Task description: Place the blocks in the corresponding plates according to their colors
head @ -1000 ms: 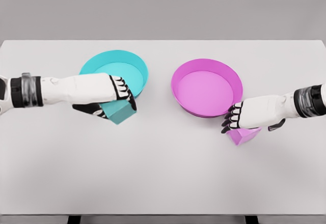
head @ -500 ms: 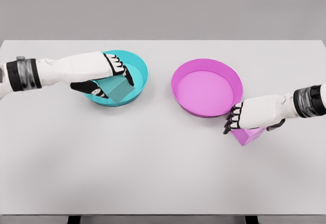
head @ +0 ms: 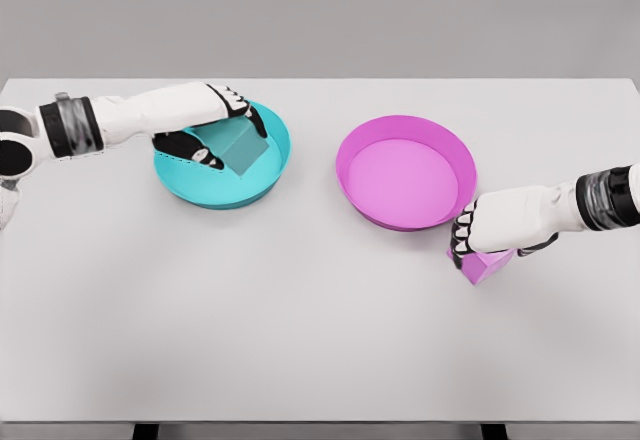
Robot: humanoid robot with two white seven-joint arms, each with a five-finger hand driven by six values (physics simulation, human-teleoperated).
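Observation:
A teal block is held over the inside of the teal plate at the table's left. My left hand is shut on it from above and the left. A pink plate sits right of the middle. Just off its lower right rim a pink block rests on the table, mostly covered by my right hand, whose fingers curl down around it.
The white table stretches wide in front of both plates. Its far edge runs just behind the plates, against a grey wall.
My left hand carried the teal block up and back from the plate's front rim to over the plate's inside. My right hand closed tighter on the pink block.

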